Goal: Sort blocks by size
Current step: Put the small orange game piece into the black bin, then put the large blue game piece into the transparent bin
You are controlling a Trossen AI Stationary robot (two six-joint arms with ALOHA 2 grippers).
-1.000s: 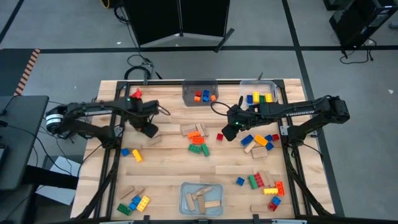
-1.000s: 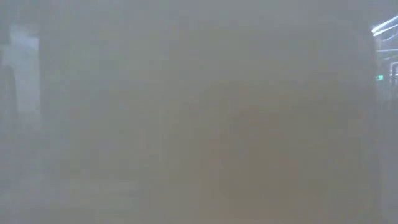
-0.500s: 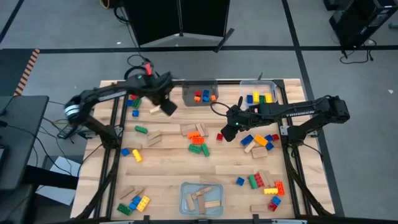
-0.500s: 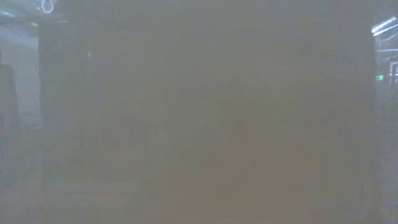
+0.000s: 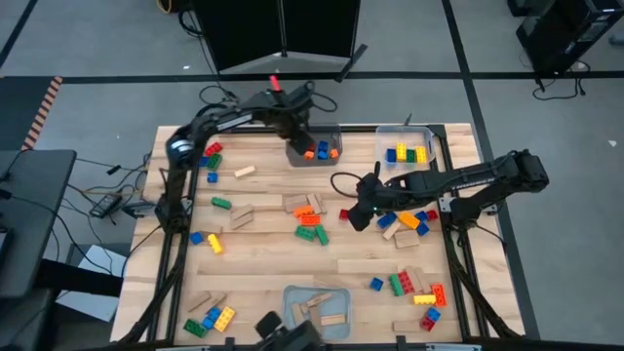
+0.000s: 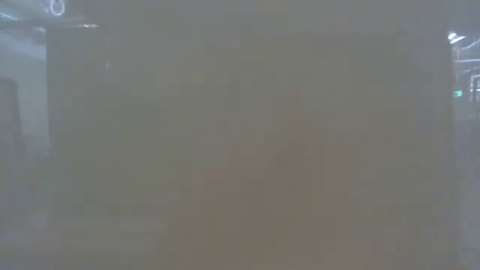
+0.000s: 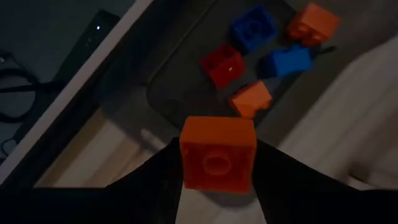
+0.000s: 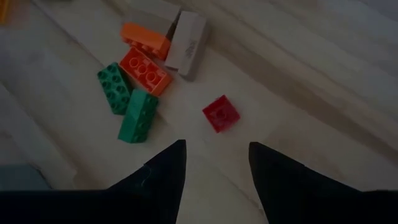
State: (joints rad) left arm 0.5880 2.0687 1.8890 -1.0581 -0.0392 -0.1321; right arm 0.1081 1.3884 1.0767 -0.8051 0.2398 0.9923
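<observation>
I hold an orange brick (image 7: 217, 153) clamped in my left gripper (image 7: 217, 186) above the small-brick bin (image 5: 298, 156), release due next, while my right gripper (image 8: 214, 163), fingers apart, hovers near a red brick (image 8: 221, 113).

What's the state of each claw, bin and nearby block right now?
Left claw: over the grey bin, an orange studded brick between its fingers.
Right claw: open, empty, above the table.
Small red studded cube: loose on the table, ahead of the right claw.
Grey bin: holds small bricks.
Clear bin at the near edge: holds tan wooden blocks.
</observation>
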